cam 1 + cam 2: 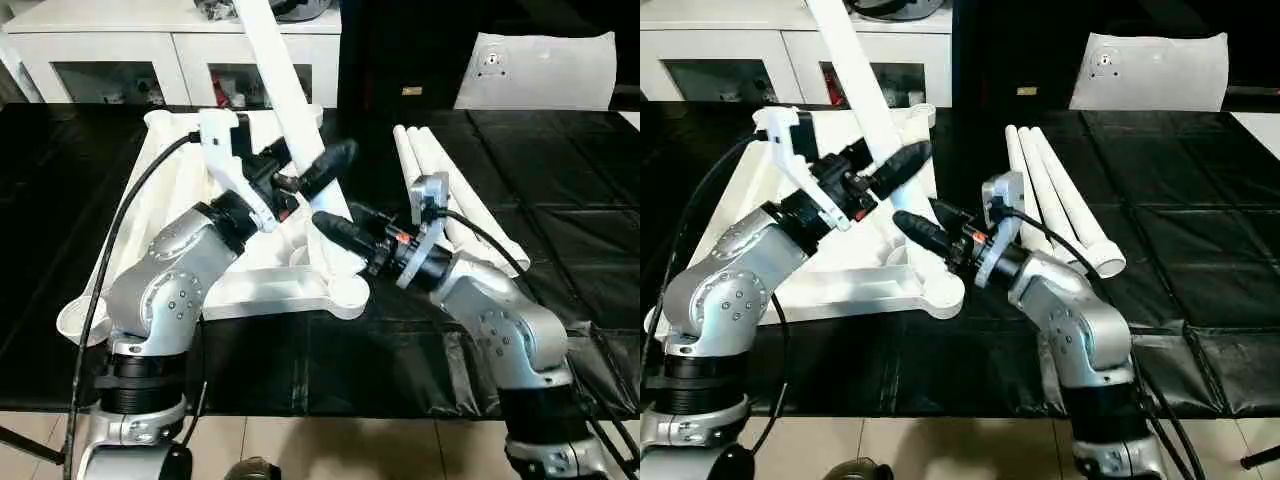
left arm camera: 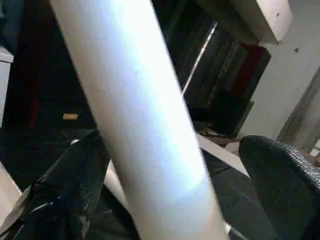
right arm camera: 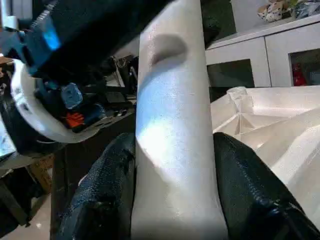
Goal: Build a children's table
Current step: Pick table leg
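The right gripper clamped the leaning leg low, just above the upturned tabletop's near-right socket, while the left gripper stood wide around it higher up. Three spare legs lay right. Seating well probably meant straightening the leg before pressing down.

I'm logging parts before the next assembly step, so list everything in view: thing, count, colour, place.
Tabletop: one, white, upside down on the black table, ribbed underside up.
Standing leg: one, white, rising at a slant from the tabletop's near corner socket, between both grippers' fingers.
Spare legs: three, white, side by side on the black table, to the tabletop's right.
Black table: one, black, under everything.
Cabinet: one, white with dark openings, behind the table, at left.
Bag: one, white, cushion-like, behind the table, at right.
Left gripper: black fingers wide open around the standing leg.
Right gripper: black fingers closed on the leg, lower down.
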Robot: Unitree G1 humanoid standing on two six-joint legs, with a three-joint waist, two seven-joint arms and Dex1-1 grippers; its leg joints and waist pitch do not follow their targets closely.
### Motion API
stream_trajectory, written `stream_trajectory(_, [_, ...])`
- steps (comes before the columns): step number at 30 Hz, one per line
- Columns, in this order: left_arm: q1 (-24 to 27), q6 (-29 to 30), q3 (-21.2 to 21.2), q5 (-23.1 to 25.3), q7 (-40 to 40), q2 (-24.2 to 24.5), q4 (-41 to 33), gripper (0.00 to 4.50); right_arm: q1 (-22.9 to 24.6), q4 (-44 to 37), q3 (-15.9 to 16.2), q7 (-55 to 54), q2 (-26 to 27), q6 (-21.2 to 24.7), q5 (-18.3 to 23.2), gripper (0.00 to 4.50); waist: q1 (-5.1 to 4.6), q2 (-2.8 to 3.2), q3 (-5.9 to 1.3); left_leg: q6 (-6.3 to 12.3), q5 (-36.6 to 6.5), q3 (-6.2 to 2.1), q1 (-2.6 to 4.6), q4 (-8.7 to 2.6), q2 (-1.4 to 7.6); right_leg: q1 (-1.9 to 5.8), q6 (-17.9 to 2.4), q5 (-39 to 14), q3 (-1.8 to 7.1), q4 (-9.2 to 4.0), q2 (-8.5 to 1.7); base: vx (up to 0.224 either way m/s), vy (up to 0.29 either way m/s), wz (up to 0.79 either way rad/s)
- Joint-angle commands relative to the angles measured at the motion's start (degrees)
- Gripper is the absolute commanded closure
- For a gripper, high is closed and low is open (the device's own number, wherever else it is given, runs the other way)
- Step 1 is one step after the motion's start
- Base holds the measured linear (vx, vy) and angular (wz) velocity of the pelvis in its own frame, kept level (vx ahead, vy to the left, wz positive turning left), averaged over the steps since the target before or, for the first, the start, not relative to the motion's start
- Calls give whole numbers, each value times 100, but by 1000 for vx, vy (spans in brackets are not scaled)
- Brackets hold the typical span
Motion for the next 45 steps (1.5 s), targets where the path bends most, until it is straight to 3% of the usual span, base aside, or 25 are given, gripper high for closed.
stream_trajectory(1, [-56, -58, 94, -73, 1, 14, -67, 35, -88, -3, 44, 38, -15, -121, -53, 257, 13, -49, -389, 52, -464, -128, 90, -347, 309, 239, -982, -92, 290, -464, -541, 0, 0, 0])
stream_trajectory(2, [-53, -131, 76, -24, -64, 56, -68, 35, -81, 17, 73, 42, -1, -145, -63, 257, 11, -17, -391, 56, -464, -135, 89, -345, 311, 233, -977, -54, 288, -462, -536, 0, 0, 0])
stream_trajectory(11, [-85, -295, -317, 504, -197, 340, 11, 35, -37, -43, 211, 105, -39, -211, -161, 257, 0, -22, -390, 39, -534, -137, 105, -355, 322, 232, -948, -60, 289, -456, -537, 0, 0, 0])
stream_trajectory(15, [-100, -438, -362, 707, -148, 420, 92, 81, -57, -15, 243, 79, -31, -263, -204, 257, 4, -32, -393, 64, -470, -138, 91, -352, 319, 241, -950, 21, 289, -449, -544, 0, 0, 0])
stream_trajectory(18, [-81, -440, -322, 668, -153, 396, 90, 108, -83, 12, 261, 88, -28, -264, -227, 257, 3, -22, -392, 54, -485, -136, 95, -350, 314, 234, -972, -7, 288, -448, -542, 0, 0, 0])
stream_trajectory(20, [-68, -471, -341, 739, -149, 412, 91, 126, -98, 32, 282, 104, -38, -271, -245, 257, 3, -85, -395, 75, -465, -130, 95, -352, 317, 243, -980, 19, 290, -448, -540, 0, 0, 0])
stream_trajectory(21, [-53, -475, -347, 776, -142, 414, 78, 126, -107, 52, 300, 116, -49, -289, -264, 257, 13, -50, -392, 79, -454, -132, 94, -349, 321, 233, -992, 10, 290, -446, -552, 0, 0, 0])
stream_trajectory(24, [-49, -447, -312, 751, -127, 380, 60, 157, -140, 106, 314, 136, -60, -319, -271, 258, 16, -70, -394, 93, -426, -128, 94, -346, 323, 232, -1015, 12, 290, -436, -556, 0, 0, 0])
stream_trajectory(25, [-53, -413, -267, 683, -111, 359, 39, 163, -160, 126, 326, 133, -65, -330, -286, 259, 18, -38, -394, 91, -434, -130, 99, -343, 323, 224, -1021, 12, 288, -438, -554, 0, 0, 0])
stream_trajectory(26, [-42, -370, -218, 601, -84, 318, 19, 177, -175, 153, 338, 134, -73, -354, -306, 259, 14, -63, -397, 88, -420, -124, 91, -339, 319, 235, -1040, 68, 289, -433, -551, 0, 0, 0])
stream_trajectory(32, [-2, -247, -259, 580, -121, 371, -22, 208, -191, 201, 340, 129, -53, -389, -341, 259, 16, -60, -403, 130, -357, -131, 88, -335, 319, 238, -1067, 190, 284, -417, -547, 0, 0, 0])
stream_trajectory(33, [-40, -195, -196, 528, 11, 271, 18, 214, -180, 222, 342, 108, -52, -426, -386, 259, 14, -106, -405, 158, -307, -117, 84, -326, 318, 243, -1087, 278, 289, -406, -549, 0, 0, 0])
stream_trajectory(35, [-69, -196, -170, 491, 41, 213, 51, 225, -199, 251, 332, 103, -55, -431, -392, 259, 17, -86, -405, 166, -308, -118, 87, -325, 320, 237, -1094, 253, 283, -409, -546, 0, 0, 0])
stream_trajectory(39, [-54, -127, -111, 447, 187, 173, 42, 244, -241, 296, 355, 81, -75, -473, -473, 259, 9, -114, -399, 164, -338, -112, 88, -322, 320, 240, -1089, 169, 290, -418, -551, 0, 0, 0])
stream_trajectory(45, [-98, -83, -63, 477, 286, 181, 96, 250, -259, 266, 336, -91, -49, -524, -564, 259, -7, -62, -405, 165, -260, -124, 90, -313, 316, 239, -1090, 396, 286, -396, -535, 0, 0, 0])
